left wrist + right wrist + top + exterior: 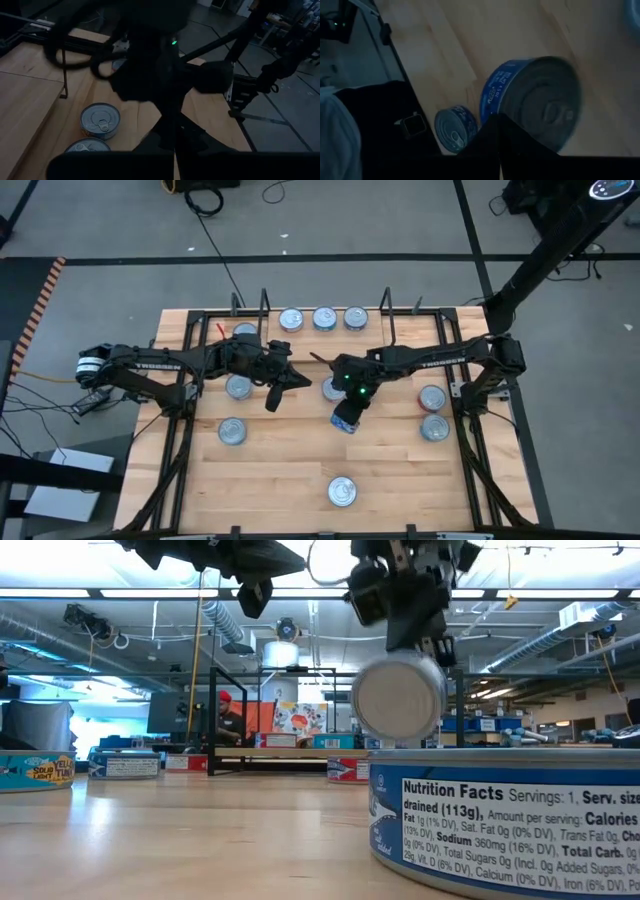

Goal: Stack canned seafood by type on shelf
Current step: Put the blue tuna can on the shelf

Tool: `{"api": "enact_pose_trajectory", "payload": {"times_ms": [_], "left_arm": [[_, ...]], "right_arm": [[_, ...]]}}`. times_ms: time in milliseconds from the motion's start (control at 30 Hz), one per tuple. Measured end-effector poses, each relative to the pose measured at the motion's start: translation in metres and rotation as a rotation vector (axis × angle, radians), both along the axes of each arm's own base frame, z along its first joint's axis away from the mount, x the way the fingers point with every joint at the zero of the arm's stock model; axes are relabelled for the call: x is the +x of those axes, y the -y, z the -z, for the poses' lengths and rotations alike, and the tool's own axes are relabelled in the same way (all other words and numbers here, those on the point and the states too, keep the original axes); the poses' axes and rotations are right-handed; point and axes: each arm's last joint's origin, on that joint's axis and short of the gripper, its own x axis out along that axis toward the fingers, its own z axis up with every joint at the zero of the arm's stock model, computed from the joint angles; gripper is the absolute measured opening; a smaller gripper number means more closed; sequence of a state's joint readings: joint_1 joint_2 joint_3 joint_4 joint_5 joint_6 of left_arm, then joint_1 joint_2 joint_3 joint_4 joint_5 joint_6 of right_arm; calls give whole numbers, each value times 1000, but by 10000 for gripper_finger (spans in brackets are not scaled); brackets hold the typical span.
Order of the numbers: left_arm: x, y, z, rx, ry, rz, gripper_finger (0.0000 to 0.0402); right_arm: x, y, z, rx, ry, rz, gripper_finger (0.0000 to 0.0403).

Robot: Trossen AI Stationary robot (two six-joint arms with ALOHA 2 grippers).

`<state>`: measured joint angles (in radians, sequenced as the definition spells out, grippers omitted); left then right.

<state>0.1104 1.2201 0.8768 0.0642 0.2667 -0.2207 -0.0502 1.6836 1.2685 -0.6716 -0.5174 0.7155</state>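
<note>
Pale wooden counter (pixel 290 470) in a black frame, workshop room beyond.

Nearest the front edge: lone tin (pixel 342 492), lid up, with bare wood all round it.

Mid-counter, above the wood: blue-labelled tin (pixel 346 422) clamped between the right fingers (pixel 351 408), tipped on edge so that its plain bottom faces the front. Not yet on the shelf.

Just beside, towards the left: left fingers (pixel 272 396) pressed together on nothing, hovering over the counter.

Loose tins either side: two at left (pixel 238 387) (pixel 232 431), two at right (pixel 432 397) (pixel 434 427), one more (pixel 332 388) under the right wrist.

Far edge: shelf (pixel 375 321), a narrow board between two upright wire end frames, carrying a row of three tins (pixel 324 318). A further tin (pixel 245 332) near its left end; on or off the board, cannot tell.

Handling, as judged: rigid metal, dense for its size, unlikely to dent. Lid and rim smooth and probably slippery, so best taken across the labelled side wall and levelled before being set down, flat faces stacking well.

Clearances, as judged: open lane of bare wood from the held tin towards the shelf. Tight spots at the wire end frames, at the row already standing there, and at the left arm close alongside.
</note>
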Motion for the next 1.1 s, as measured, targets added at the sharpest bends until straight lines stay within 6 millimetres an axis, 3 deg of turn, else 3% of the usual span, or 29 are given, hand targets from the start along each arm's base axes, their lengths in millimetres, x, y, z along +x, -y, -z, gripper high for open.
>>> {"api": "enact_pose_trajectory", "payload": {"times_ms": [300, 700, 1100], "left_arm": [[0, 0, -1, -18, 11, 1, 1], [0, 0, -1, -31, 8, 0, 1], [0, 0, -1, -45, 5, -3, 1]], "right_arm": [[-6, 5, 35, 163, 7, 49, 0], [-21, 16, 60, 110, -67, 107, 1], [-9, 16, 48, 289, 65, 81, 1]]}}
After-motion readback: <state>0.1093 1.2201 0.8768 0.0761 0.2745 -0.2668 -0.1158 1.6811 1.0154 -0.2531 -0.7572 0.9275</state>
